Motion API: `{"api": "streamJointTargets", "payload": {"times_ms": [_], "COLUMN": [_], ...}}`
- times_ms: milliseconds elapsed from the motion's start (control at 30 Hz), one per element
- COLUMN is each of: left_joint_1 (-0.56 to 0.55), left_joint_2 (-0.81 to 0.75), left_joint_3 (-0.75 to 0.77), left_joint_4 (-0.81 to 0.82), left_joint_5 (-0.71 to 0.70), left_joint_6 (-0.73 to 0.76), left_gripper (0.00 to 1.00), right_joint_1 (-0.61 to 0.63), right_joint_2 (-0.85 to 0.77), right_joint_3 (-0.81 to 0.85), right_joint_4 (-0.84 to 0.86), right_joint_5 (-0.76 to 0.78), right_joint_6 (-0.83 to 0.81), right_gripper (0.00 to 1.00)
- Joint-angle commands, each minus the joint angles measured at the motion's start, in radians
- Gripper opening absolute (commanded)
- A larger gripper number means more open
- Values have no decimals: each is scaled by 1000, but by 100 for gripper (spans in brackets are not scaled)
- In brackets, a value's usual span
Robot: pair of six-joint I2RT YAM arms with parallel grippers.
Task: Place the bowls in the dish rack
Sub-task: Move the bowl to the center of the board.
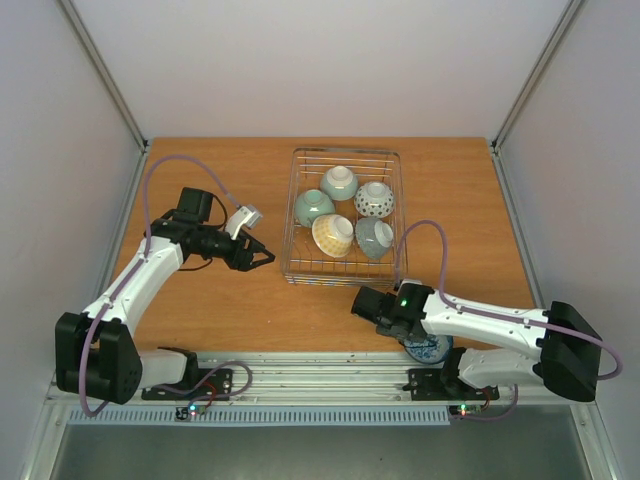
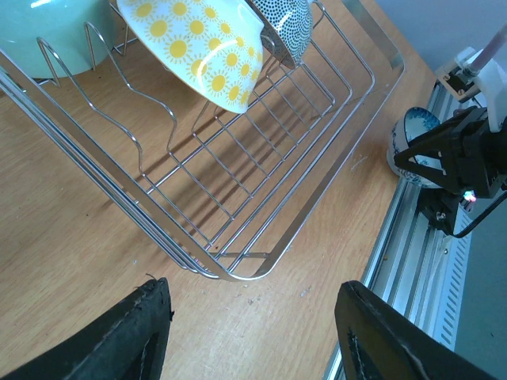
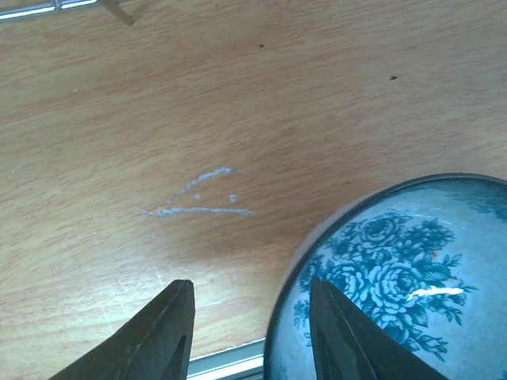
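Observation:
The wire dish rack (image 1: 293, 215) stands at mid-table and holds several bowls on its tines, among them a celadon bowl (image 1: 313, 207), a dotted one (image 1: 374, 199) and a yellow-patterned bowl (image 1: 333, 235). A white bowl with blue roses (image 3: 396, 277) sits upright at the table's front edge. My right gripper (image 3: 249, 286) is open astride its rim, one finger over the inside and one outside. My left gripper (image 2: 253, 317) hangs open and empty over bare wood, just off the rack's (image 2: 317, 198) corner.
An aluminium rail (image 1: 320, 368) runs along the near table edge, right beside the rose bowl (image 1: 436, 350). White walls and metal posts enclose the table on three sides. Purple cables loop above both arms.

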State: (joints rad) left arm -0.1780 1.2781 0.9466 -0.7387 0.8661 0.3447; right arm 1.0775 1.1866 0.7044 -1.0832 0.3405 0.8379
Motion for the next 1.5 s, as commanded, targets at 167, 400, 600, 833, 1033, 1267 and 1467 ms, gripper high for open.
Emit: {"api": "streamJointTargets", "payload": {"times_ms": [167,400,600,833,1033,1267,1467], "left_joint_1": [5,5,5,5,5,5,5], "left_joint_2": [4,1,4,5,-3,-6,15], "left_joint_3": [-5,-5,-5,-3,-3,1,9], "left_joint_4": [30,27,29,24,21,11,-11], "left_joint_5": [6,6,8,6,2,4,25], "left_joint_6": [8,9,10,11,12,17,34], "left_gripper": [58,58,58,58,58,58,58], "right_joint_1": [9,16,47,81,82,93,123], "right_joint_2": [19,44,66,187,351,484,488], "right_joint_3": [-28,-48,2,130,255,345,353], "right_joint_4": [46,35,-2,100,284,411,425], "right_joint_5": [-21,-19,31,53,-18,-119,-139], "right_joint_6": [22,53,32,-134,-312,-396,-398], "right_gripper": [27,17,1,1,1,1,19]}}
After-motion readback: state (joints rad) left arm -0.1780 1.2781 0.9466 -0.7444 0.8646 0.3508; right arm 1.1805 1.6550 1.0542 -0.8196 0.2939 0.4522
